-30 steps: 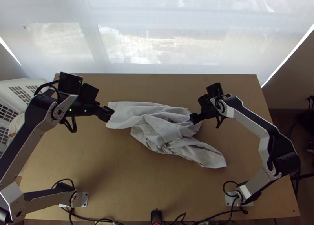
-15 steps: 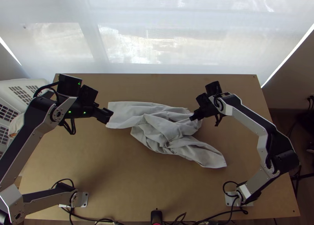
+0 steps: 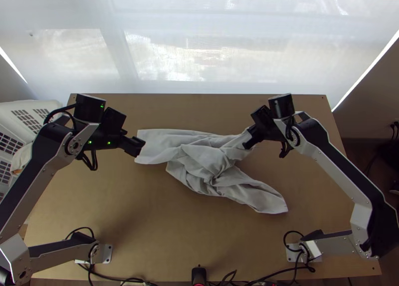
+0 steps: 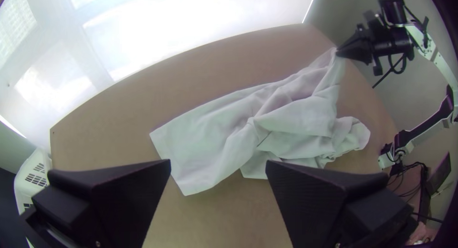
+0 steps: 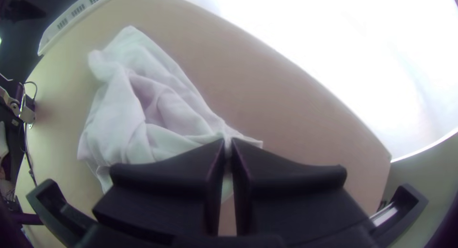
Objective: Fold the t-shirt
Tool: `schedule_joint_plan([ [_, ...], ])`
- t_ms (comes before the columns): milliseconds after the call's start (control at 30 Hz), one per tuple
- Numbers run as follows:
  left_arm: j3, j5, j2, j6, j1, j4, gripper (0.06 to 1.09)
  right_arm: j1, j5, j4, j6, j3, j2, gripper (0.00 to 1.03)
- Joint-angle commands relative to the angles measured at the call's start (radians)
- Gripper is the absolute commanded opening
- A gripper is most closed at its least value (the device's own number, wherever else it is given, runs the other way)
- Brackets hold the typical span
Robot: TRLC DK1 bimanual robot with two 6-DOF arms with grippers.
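- The t-shirt (image 3: pixel 199 159) lies bunched and twisted across the middle of the table (image 3: pixel 164 236), one end fairly flat, the rest in overlapping creases.
- My right gripper (image 5: pixel 228 142) is clamped on a pinch of its fabric, and the left wrist view shows that part raised off the table.
- My left gripper (image 4: pixel 218 166) has its fingers wide apart with nothing between them, close by the flatter end.
- A white basket (image 3: pixel 35 106) stands off the table's left side.
- I judge I am at untangling, before any real fold.
- Next, I should draw the held part outward to open the twist, then pinch the flatter end with my left and spread the cloth between both.
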State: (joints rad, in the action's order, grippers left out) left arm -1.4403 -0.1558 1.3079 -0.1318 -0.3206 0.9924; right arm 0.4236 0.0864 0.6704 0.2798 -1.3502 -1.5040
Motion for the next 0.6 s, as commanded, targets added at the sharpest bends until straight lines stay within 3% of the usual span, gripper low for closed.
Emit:
schedule_joint_plan([
  [0, -0.015, 0.009, 0.013, 0.004, -0.009, -0.018, 1.03, 0.092, -0.100, 0.028, 0.035, -0.129, 0.128, 0.03],
  [267, -0.051, 0.009, 0.027, 0.031, -0.023, -0.020, 1.03, 0.145, -0.247, -0.031, 0.127, -0.268, 0.240, 0.03],
  [433, -0.054, 0.007, 0.027, 0.037, -0.035, -0.017, 1.03, 0.251, -0.390, -0.186, 0.335, -0.280, 0.326, 0.03],
  [567, -0.063, 0.007, 0.025, 0.038, -0.038, -0.015, 1.03, 0.302, -0.448, -0.348, 0.470, -0.283, 0.373, 0.03],
])
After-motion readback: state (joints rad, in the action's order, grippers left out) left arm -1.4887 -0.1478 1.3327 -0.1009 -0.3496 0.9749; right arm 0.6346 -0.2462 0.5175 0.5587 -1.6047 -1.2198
